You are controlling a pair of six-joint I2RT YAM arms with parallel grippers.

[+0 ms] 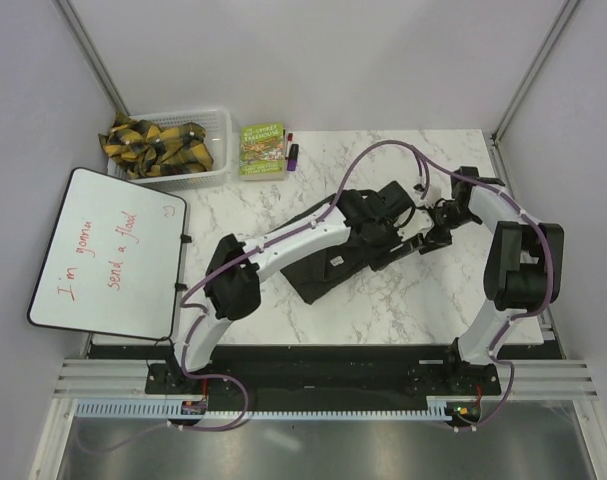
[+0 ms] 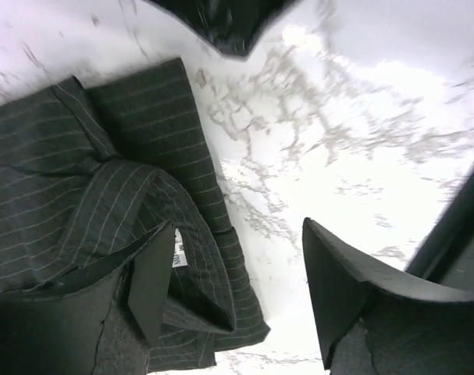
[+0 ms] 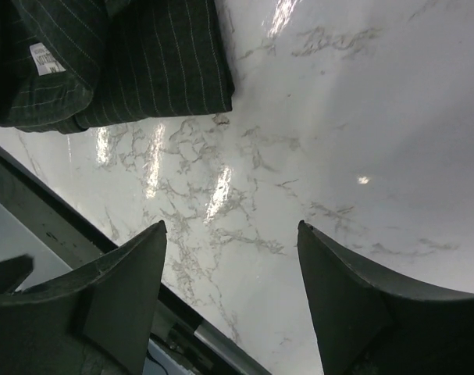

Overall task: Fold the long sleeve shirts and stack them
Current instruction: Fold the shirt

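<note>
Left gripper (image 2: pixel 233 273) gapes astride the edge of the shirt (image 2: pixel 80 156), lower left; right gripper (image 3: pixel 229 258) hangs open. Best pinch every layer.

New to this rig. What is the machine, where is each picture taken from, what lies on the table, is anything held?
Two robot arms are bolted at the table's near edge. The wide picture looks down from above; the other two come from cameras on the wrists. On the marble table lie a folded dark striped shirt, a basket of yellow-black checked cloth, a book and, at its left edge, a whiteboard. The left gripper is open over the shirt's edge; the right gripper is open over bare marble. Neither holds anything.
</note>
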